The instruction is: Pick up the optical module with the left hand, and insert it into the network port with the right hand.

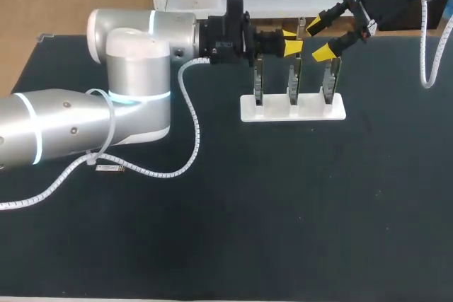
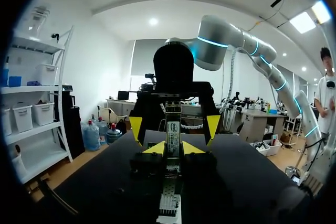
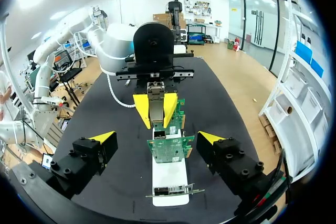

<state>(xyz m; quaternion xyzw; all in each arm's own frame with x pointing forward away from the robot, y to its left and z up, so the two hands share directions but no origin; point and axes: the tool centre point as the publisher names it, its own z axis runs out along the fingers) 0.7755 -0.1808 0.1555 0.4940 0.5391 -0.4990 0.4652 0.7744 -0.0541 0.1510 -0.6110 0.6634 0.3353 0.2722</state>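
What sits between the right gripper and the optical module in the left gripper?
Green network cards upright in the white holder: the right wrist view shows the nearest between the right gripper's open fingers, the optical module just beyond.

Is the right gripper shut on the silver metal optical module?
No: the right gripper stands wide open, and the silver metal optical module sits between the left gripper's yellow tips.

Three upright cards [image 1: 293, 88] on white stand [image 1: 276, 112]; only narrow gaps between
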